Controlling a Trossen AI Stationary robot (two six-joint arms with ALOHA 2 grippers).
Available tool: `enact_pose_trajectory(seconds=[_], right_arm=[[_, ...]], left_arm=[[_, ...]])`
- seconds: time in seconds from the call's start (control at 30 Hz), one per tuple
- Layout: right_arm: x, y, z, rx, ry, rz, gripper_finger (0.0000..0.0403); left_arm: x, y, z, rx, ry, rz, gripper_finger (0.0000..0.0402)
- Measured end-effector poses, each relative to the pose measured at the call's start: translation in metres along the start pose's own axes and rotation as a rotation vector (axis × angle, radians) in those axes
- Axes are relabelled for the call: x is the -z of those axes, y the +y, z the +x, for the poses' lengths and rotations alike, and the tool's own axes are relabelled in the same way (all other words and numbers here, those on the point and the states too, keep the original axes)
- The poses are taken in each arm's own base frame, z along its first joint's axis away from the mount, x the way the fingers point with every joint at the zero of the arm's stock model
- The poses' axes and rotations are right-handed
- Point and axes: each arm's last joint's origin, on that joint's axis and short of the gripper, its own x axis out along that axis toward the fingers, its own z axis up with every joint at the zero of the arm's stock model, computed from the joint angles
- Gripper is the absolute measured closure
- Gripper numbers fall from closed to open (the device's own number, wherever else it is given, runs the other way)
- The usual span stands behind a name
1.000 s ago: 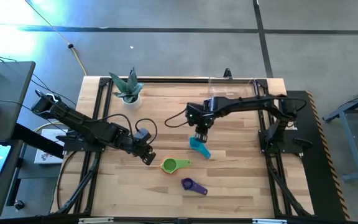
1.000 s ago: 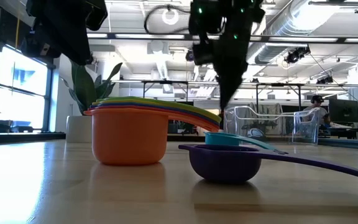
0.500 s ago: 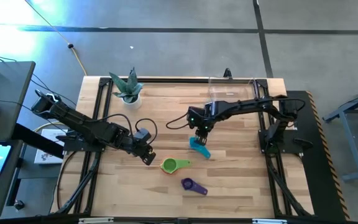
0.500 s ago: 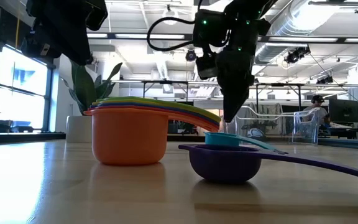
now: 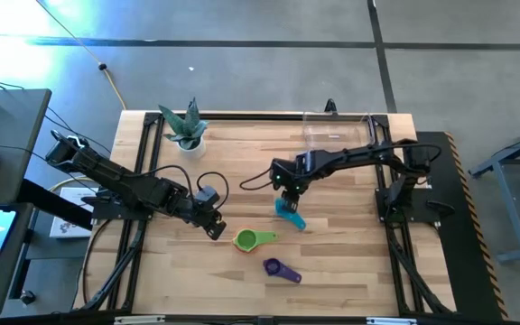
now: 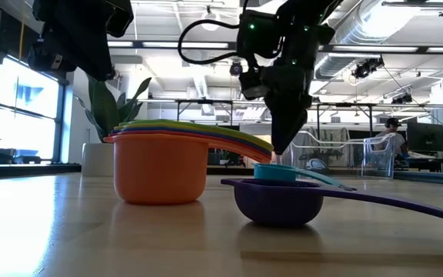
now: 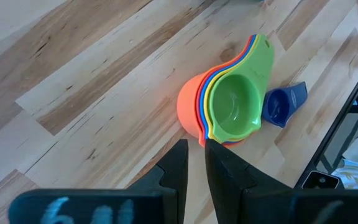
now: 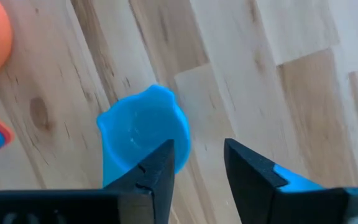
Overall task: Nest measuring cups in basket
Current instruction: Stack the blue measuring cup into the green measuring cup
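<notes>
— While the right gripper [image 5: 286,193] hangs just above the teal cup [image 5: 288,212] near the middle of the surface [image 5: 350,253], what are its jaws doing?

— In the right wrist view they stand apart with a clear gap, over the teal cup's [image 8: 143,134] bowl without pinching it. The cup lies flat on the wood, released.

— And the left gripper [image 5: 213,222]?

— It is raised over the left half of the surface, just beside the nested stack [image 5: 250,239]. Its wrist view shows the two fingers [image 7: 178,169] nearly together, with only a thin slit between them and nothing in it.

— What is in that stack?

— A green cup [image 7: 236,102] on top, then yellow, blue and red rims peeking out, all inside the orange cup [image 7: 189,110]. From table height the orange bowl [image 6: 160,171] carries the others, their handles fanning out to one side.

— The purple one?

— The purple cup [image 5: 281,269] rests alone, nearer the front edge than the stack, apart from it. In the low view it stands in front of the teal cup [image 6: 277,171], handle stretching sideways.

— Where is the basket?

— The basket [image 5: 336,128] is at the far edge of the surface, well apart from all the cups. A potted plant [image 5: 186,129] stands at the far left corner.
</notes>
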Motion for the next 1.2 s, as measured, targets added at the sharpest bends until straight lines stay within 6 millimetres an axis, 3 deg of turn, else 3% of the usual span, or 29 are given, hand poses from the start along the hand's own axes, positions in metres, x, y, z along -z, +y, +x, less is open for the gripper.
enact_pose_trajectory(seconds=[0.3,0.53,0.73,0.83,1.0,1.2], right_arm=[[0.002,0.01,0.005,0.036,-0.01,-0.014,0.0267],[0.002,0.008,0.025,0.045,0.044,-0.004,0.0267],[0.003,0.008,0.03,0.049,0.055,-0.003,0.0269],[0.002,0.008,0.03,0.063,0.049,-0.004,0.0292],[0.002,0.007,0.03,0.068,0.047,-0.001,0.0384],[0.002,0.007,0.025,0.084,0.079,-0.001,0.0396]], left_arm=[[0.0,0.0,0.0,0.0,0.0,0.0,0.0355],[0.0,0.0,0.0,0.0,0.0,0.0,0.0355],[0.0,0.0,0.0,0.0,0.0,0.0,0.0355],[0.0,0.0,0.0,0.0,0.0,0.0,0.0355],[0.0,0.0,0.0,-0.002,-0.003,0.004,0.0355],[-0.001,0.001,0.0,-0.008,-0.015,0.023,0.0355]])
